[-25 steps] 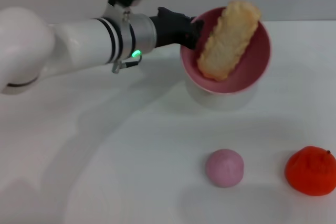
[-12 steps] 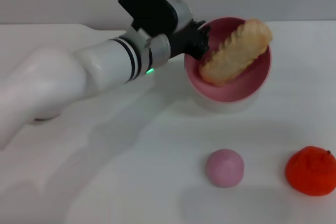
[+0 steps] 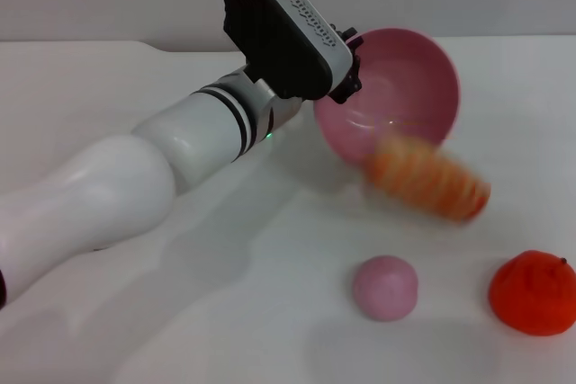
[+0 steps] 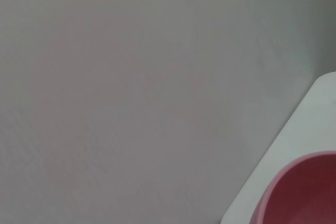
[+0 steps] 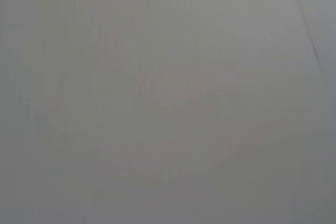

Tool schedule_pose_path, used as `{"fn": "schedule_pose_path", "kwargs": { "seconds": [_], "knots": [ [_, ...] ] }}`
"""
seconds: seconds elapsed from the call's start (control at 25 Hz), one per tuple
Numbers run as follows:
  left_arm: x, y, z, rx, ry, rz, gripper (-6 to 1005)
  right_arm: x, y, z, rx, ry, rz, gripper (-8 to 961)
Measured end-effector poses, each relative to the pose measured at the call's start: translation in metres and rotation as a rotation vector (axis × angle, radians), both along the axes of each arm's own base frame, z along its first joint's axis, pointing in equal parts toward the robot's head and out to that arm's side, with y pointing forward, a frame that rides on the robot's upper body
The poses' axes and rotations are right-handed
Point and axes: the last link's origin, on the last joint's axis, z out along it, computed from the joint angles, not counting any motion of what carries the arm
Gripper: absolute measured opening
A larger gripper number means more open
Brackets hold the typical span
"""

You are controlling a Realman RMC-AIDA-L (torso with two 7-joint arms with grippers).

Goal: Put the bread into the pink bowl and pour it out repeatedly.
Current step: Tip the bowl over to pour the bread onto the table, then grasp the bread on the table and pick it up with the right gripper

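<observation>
The pink bowl (image 3: 396, 96) is lifted off the table and tipped steeply on its side, its empty inside facing me. My left gripper (image 3: 347, 62) is shut on the bowl's left rim. Just below and in front of the bowl is the bread (image 3: 428, 183), striped orange-and-tan side up and blurred with motion, at or just above the table. A piece of the bowl's rim (image 4: 302, 192) shows in a corner of the left wrist view. My right gripper is out of view.
A small pink ball (image 3: 385, 287) lies on the white table (image 3: 225, 312) in front of the bread. An orange-red round toy (image 3: 533, 292) sits at the near right. My left arm (image 3: 135, 186) stretches across the table's left half.
The left wrist rolled and tipped the bowl further over. The bread, which lay across the bowl's rim, slid out and dropped below the bowl, turning striped side up.
</observation>
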Motion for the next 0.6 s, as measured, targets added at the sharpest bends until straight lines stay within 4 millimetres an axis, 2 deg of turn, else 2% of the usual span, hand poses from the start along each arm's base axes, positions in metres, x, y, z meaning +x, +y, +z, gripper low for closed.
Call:
{"fn": "schedule_pose_path", "kwargs": {
  "seconds": [0.6],
  "knots": [
    [0.0069, 0.0026, 0.0050, 0.034, -0.028, -0.007, 52, -0.0050, 0.0053, -0.0082, -0.042, 0.000, 0.011, 418]
  ]
}}
